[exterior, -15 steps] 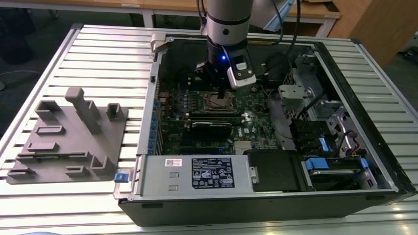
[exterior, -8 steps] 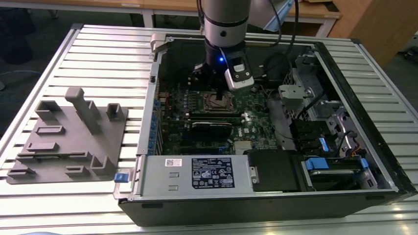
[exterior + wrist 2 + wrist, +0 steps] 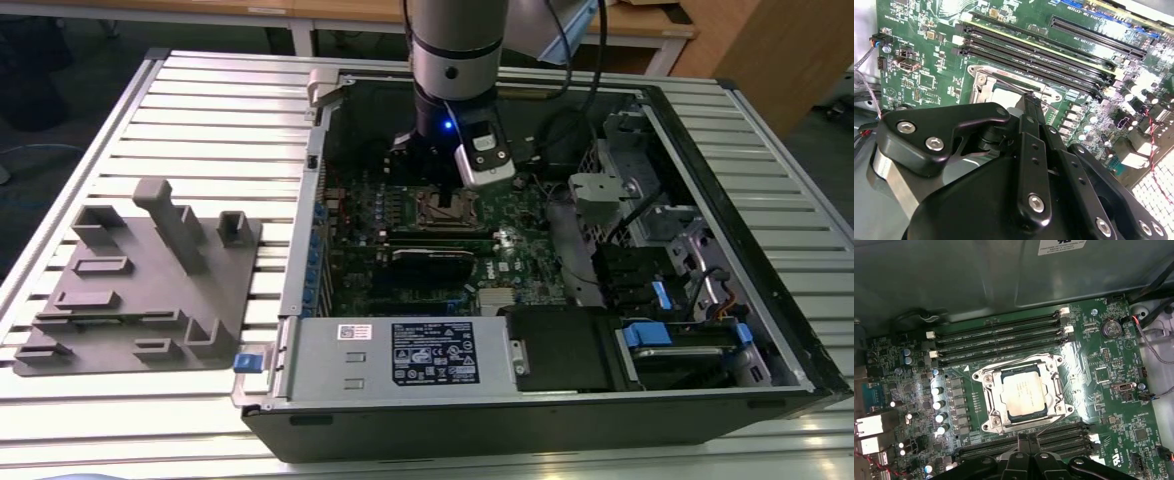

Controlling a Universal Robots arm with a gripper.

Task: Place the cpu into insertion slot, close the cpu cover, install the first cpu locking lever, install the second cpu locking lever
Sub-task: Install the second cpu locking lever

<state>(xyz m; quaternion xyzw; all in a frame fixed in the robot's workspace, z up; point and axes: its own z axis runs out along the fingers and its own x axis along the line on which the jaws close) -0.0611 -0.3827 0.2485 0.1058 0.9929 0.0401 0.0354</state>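
The cpu [image 3: 1024, 392], a dull silver square, lies in the insertion slot [image 3: 990, 416] on the green motherboard. The cpu cover [image 3: 1054, 371], a silvery frame with a square window, lies flat around it. A thin wire locking lever [image 3: 1051, 424] runs at a slant from the socket's corner to my gripper [image 3: 1027, 441]. My gripper's black fingers are shut, and their tip [image 3: 1029, 98] rests against the end of that lever [image 3: 1004, 84] at the socket's edge. In the exterior view my gripper [image 3: 445, 190] hangs over the socket [image 3: 447, 212] inside the open computer case.
Black memory slots [image 3: 999, 342] run along both sides of the socket. Capacitors [image 3: 940, 405] stand beside it. The case walls [image 3: 300, 250], the power supply box [image 3: 400, 350] and the drive cage [image 3: 667, 250] ring the board. A grey fixture [image 3: 140, 280] lies at the exterior view's left.
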